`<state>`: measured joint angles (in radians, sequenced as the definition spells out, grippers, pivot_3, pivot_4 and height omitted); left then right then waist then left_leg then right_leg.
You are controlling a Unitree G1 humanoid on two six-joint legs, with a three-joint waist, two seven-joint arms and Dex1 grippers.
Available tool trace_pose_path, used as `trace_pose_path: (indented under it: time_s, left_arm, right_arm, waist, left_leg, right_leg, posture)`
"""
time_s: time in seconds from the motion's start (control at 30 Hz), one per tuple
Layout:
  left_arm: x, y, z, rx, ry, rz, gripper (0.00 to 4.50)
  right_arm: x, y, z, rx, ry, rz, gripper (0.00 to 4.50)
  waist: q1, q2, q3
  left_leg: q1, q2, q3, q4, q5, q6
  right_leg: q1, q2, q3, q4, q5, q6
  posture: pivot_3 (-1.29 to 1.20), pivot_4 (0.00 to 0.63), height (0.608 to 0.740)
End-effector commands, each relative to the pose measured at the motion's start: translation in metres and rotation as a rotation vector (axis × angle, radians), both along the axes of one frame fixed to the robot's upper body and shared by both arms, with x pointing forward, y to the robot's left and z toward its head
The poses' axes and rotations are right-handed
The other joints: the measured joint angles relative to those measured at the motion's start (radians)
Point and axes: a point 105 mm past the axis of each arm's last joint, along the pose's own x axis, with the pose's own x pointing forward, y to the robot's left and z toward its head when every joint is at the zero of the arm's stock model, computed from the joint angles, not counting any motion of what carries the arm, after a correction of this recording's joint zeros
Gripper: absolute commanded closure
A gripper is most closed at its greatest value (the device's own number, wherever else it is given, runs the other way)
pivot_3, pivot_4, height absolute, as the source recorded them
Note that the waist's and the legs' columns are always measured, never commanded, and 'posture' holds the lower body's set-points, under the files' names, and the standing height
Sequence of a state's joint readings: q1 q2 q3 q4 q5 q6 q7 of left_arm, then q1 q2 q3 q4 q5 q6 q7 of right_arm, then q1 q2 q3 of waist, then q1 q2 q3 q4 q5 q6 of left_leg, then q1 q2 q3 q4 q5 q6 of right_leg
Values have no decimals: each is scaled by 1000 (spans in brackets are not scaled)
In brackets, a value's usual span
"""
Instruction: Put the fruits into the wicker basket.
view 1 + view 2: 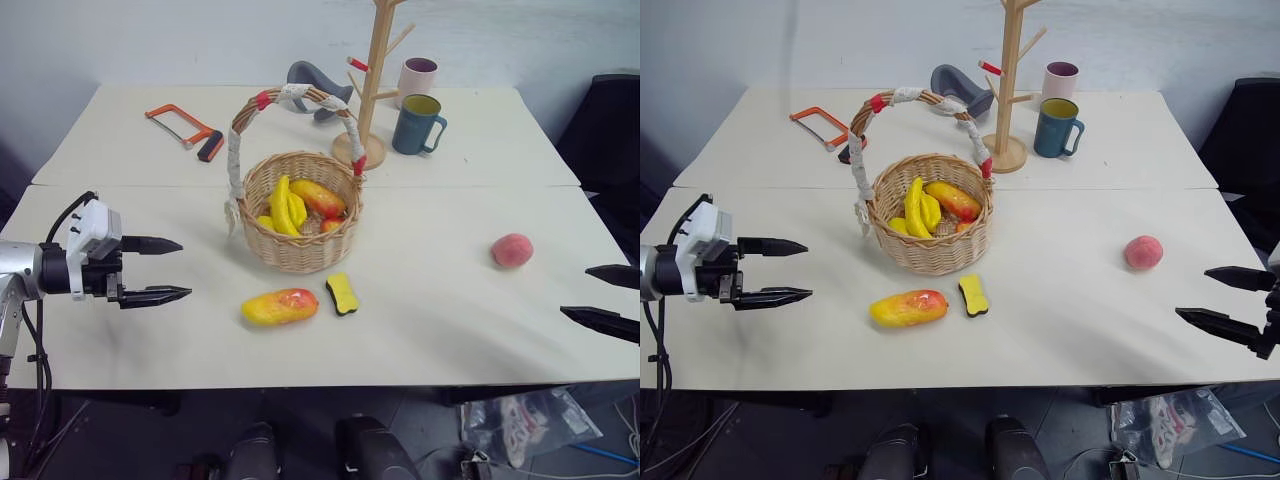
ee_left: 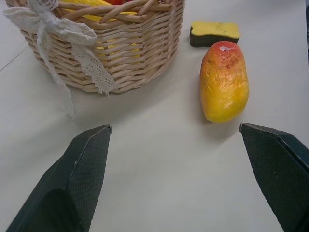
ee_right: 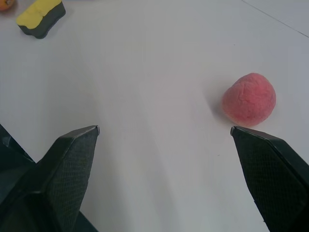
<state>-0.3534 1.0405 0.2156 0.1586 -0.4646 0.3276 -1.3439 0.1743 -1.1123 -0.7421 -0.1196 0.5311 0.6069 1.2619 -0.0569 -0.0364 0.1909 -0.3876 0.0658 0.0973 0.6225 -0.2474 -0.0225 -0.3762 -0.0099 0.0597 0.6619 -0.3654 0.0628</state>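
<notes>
1. We see the mango point(image 1: 280, 306) on the table point(image 1: 450, 320), just in front of the basket point(image 1: 300, 240).
2. The peach point(image 1: 512, 250) lies well to the right.
3. Our left gripper point(image 1: 165, 270) and right gripper point(image 1: 1220, 300) both gape, empty.

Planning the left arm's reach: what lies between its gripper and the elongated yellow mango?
Nothing: in the left wrist view, bare white table runs from the open left gripper to the mango.
</notes>
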Motion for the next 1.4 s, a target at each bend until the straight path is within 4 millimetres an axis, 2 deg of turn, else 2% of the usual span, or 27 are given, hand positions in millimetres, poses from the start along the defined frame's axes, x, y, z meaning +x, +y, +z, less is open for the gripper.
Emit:
trace_pose_path:
  time_s: [0.03, 0.2, 0.33, 0.47, 0.6, 0.73, 0.9, 1.07, 1.2, 1.37, 1.4]
  left_arm:
    - [-1, -11, 12, -4, -32, -51, 38]
    - [-14, -34, 18, -41, 22, -177, 38]
    - [-31, -58, 16, -29, 79, -333, 38]
    - [-31, -79, 20, -25, 44, -410, 38]
    - [-31, -96, 23, -37, 30, -477, 38]
    - [-26, -101, 25, -41, 3, -468, 38]
    - [-24, -104, 27, -49, -17, -452, 38]
    - [-22, -108, 28, -43, -45, -444, 38]
    - [-23, -109, 29, -51, -47, -431, 38]
    - [-22, -109, 29, -48, -52, -417, 38]
    - [-21, -109, 29, -49, -54, -415, 13]
  right_arm:
    - [1, 15, 14, 3, -53, 37, 0]
    - [9, 49, 20, 83, -101, 79, 0]
    - [10, 103, 5, 106, -97, 197, 0]
    - [21, 152, -16, 138, -111, 243, 0]
    - [38, 188, -33, 207, -121, 229, 0]
    - [53, 217, -56, 202, -99, 194, 0]
    - [69, 239, -76, 196, -60, 167, 0]
    - [79, 252, -91, 142, -26, 166, 0]
    - [84, 250, -100, 99, -15, 152, 0]
    - [88, 252, -101, 125, -9, 141, 0]
    - [89, 253, -100, 131, -15, 146, 178]
  waist:
    - [-1, 0, 0]
    - [-2, 0, 0]
    - [-1, 0, 0]
    - [-1, 0, 0]
    - [-2, 0, 0]
    - [-2, 0, 0]
    - [0, 0, 0]
    - [0, 0, 0]
    - [0, 0, 0]
    - [0, 0, 0]
    - [-1, 0, 0]
  left_leg:
    - [0, 0, 0, 0, 0, 0]
    - [0, 0, 0, 0, 0, 0]
    - [0, 0, -1, 0, 0, 0]
    - [-1, 0, -1, 1, 0, 0]
    - [-2, 0, -1, 4, 0, 0]
    - [-4, 0, -1, 5, 0, 0]
    - [-5, 0, -1, 5, 0, 0]
    - [-4, 0, -1, 6, 0, 0]
    - [-4, 0, -1, 6, 0, 0]
    - [-4, 0, -1, 6, 0, 1]
    - [-4, 0, -1, 6, 0, 1]
  right_leg:
    - [0, 0, 0, 0, 0, 0]
    - [0, 0, 0, 1, 0, 0]
    - [0, 0, 0, 1, 0, 0]
    - [0, 1, 0, 1, 0, 0]
    - [0, 1, 0, 2, 1, 1]
    - [-2, 1, 0, 2, 1, 1]
    - [-3, 1, 0, 2, 1, 1]
    - [-3, 1, 0, 3, 1, 1]
    - [-3, 1, 0, 3, 1, 1]
    - [-3, 0, 0, 3, 1, 1]
    - [-3, 0, 0, 3, 1, 1]
  posture:
    - [0, 150, 740]
    - [0, 150, 740]
    - [0, 150, 740]
    - [0, 150, 740]
    - [0, 150, 740]
    - [0, 150, 740]
    - [0, 150, 740]
    - [0, 150, 740]
    - [0, 150, 740]
    - [0, 150, 740]
    - [0, 150, 740]
